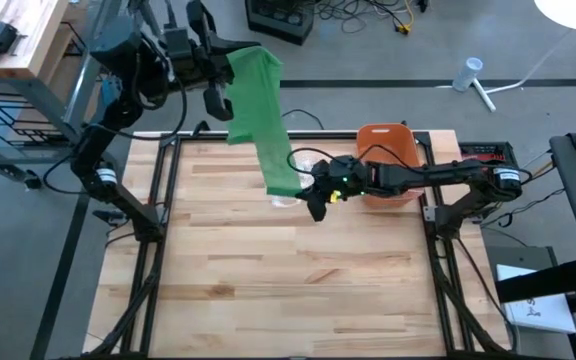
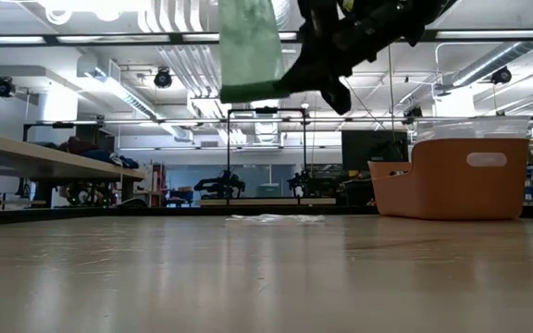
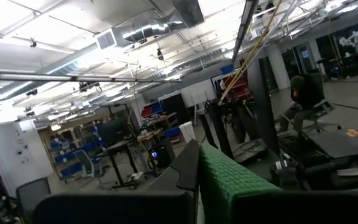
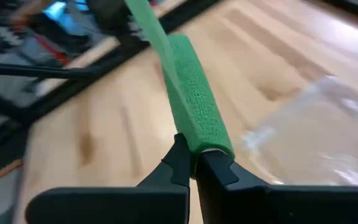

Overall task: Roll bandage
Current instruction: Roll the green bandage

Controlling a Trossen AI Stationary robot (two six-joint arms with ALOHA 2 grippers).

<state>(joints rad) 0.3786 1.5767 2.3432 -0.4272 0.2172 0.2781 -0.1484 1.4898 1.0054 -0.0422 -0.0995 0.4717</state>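
Lower down, the right gripper [image 4: 193, 163] was clamped on the end of the green bandage [image 4: 194, 106] roll, mid-frame over the table [image 1: 268, 290]. The left gripper [image 1: 211, 78], upper left in the high view, pinched the bandage partway along, so the strip hung stretched between them. Looked like only a little was rolled, most still left. Orange bin [image 1: 388, 150] and a clear wrapper [image 2: 274, 218] sat nearby.

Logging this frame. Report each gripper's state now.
Left gripper: shut on the green bandage partway along.
Right gripper: shut on the bandage's rolled end.
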